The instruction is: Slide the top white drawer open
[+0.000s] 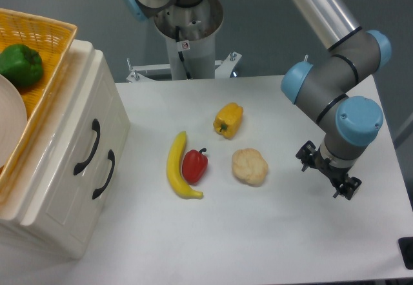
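Cream-white cabinet (61, 188) sits at the left edge of the table (271, 233), seen from above and at an angle by the fixed camera, the only view. Two drawer fronts, each with a curved black handle. Going by the tilt, the top white drawer (77, 127) is the one nearer the cabinet's upper surface, its handle (88, 146) the left of the pair; the lower drawer's handle (104, 175) lies just beside it. Both fronts look flush with the cabinet face, so nothing is slid out yet. Yellow wicker basket (39, 30) rests on top, holding a green pepper (20, 64) and part of a white plate (10, 120). Mid-table: banana (176, 167) touching a red pepper (195, 165), a yellow pepper (228, 119) behind them, a tan bread-like piece to the right. Pincer (329, 169) hangs at the far right side of the table, well apart from the cabinet, pointing downward; fingers visible below the wrist, spread apart. Judgement: task not begun. Left to do: cross the table, take the upper handle, pull outward.
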`<state>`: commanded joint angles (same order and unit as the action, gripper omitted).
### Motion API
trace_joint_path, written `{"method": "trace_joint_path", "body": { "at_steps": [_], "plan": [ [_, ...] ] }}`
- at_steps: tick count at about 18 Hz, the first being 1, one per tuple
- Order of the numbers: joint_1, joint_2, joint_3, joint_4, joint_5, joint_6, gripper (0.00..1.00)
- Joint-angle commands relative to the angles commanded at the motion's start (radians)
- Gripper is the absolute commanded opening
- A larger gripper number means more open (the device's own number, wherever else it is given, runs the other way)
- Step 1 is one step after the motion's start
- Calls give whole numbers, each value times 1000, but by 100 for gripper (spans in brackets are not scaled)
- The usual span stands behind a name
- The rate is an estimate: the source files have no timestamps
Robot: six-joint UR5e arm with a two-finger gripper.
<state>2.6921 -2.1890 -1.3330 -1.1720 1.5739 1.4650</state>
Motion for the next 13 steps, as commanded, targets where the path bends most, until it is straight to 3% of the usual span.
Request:
{"method": "trace_joint_path", "body": {
  "at_steps": [10, 13],
  "plan": [
    [-5, 5, -18, 0, 0, 6, 100],
    [-29, 38, -118, 113, 2, -5, 100]
  ]
}}
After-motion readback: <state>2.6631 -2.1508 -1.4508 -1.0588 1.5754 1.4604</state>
